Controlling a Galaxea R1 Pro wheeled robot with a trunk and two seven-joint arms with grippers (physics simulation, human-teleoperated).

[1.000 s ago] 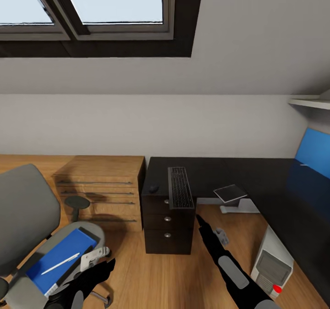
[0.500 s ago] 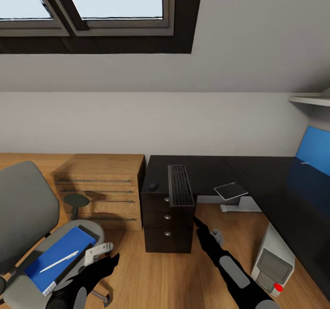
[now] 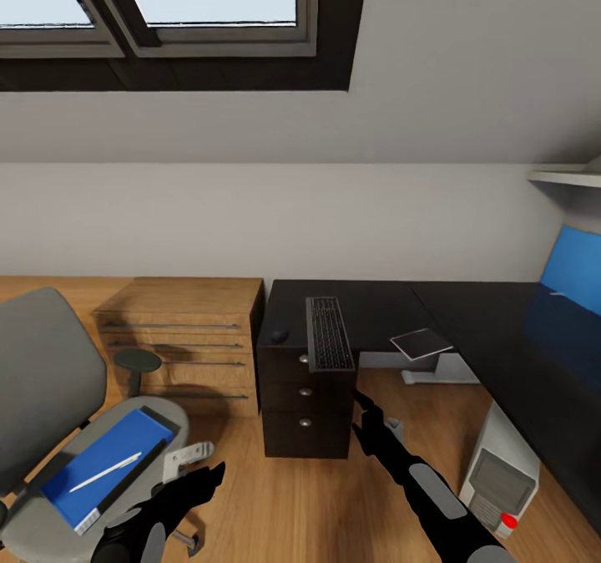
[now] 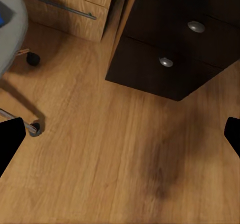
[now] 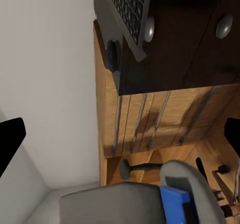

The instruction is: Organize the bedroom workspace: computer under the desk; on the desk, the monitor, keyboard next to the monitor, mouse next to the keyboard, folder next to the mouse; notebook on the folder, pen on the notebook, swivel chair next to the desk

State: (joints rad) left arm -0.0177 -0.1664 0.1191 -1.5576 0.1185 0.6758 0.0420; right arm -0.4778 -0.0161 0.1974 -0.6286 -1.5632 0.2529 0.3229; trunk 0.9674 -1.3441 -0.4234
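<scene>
The swivel chair [image 3: 50, 379] stands at the left with the blue folder [image 3: 104, 467] on its seat and the white pen [image 3: 104, 473] lying on the folder. On the black desk [image 3: 384, 304] lie the keyboard [image 3: 330, 333], the mouse [image 3: 280, 335] to its left, and the grey notebook [image 3: 421, 343] at the inner edge. The computer [image 3: 498, 484] stands on the floor under the desk's right wing. The monitor is out of view. My left gripper [image 3: 200, 479] hangs open beside the chair seat. My right gripper [image 3: 367, 417] is open, low in front of the drawer unit [image 3: 305, 408].
A light wooden dresser [image 3: 188, 337] stands between chair and desk. A blue wall panel [image 3: 572, 271] and a white shelf [image 3: 568, 180] are at the far right. The left wrist view has wooden floor [image 4: 110, 159], the drawer unit [image 4: 170, 44] and a chair caster [image 4: 34, 128].
The camera has shifted slightly. My left gripper has drifted a little right, away from the chair seat. My right arm has drawn back and down a little.
</scene>
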